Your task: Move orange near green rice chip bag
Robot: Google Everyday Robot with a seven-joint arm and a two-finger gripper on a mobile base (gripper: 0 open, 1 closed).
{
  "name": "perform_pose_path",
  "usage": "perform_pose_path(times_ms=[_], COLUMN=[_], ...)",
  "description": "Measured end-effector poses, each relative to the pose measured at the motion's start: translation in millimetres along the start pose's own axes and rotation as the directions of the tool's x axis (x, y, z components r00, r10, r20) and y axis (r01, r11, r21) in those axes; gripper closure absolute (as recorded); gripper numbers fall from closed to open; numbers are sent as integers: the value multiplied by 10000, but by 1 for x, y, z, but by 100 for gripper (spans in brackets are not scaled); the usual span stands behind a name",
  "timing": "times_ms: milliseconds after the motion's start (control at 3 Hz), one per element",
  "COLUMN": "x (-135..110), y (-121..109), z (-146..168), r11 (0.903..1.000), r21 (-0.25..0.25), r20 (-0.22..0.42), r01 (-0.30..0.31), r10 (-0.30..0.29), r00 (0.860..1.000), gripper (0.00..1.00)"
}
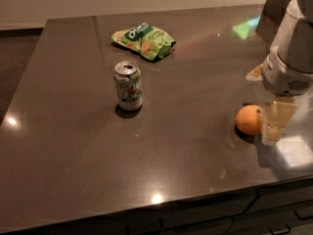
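The orange (249,120) sits on the dark countertop (73,146) near its right front edge. My gripper (274,127) hangs from the white arm (291,53) and points down, right beside the orange on its right side, touching or nearly touching it. The green rice chip bag (145,41) lies flat at the back centre-left of the counter, far from the orange.
A silver-green soda can (128,85) stands upright in the middle left, between the bag and the front edge. A dark box (271,13) stands at the back right corner. The counter's front edge runs just below the orange, with drawers (210,214) beneath.
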State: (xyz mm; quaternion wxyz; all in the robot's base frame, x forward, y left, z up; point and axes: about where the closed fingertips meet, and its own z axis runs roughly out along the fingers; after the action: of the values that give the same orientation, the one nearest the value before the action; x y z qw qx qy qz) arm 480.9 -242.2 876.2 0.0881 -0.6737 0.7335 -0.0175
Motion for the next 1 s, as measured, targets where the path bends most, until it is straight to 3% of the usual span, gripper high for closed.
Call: perform_pose_path(times_ms=[333,667,1000], x=[-1,-6,-9], y=[6,9,11], z=[14,20,22], r11=[9994,9985,9980], r21=[-327,-514,-608], r20=[71,188,254], r01=[127,176,154], r10=[-125,-166,-138], r00=[9999,9997,9996], gripper=[0,15,37])
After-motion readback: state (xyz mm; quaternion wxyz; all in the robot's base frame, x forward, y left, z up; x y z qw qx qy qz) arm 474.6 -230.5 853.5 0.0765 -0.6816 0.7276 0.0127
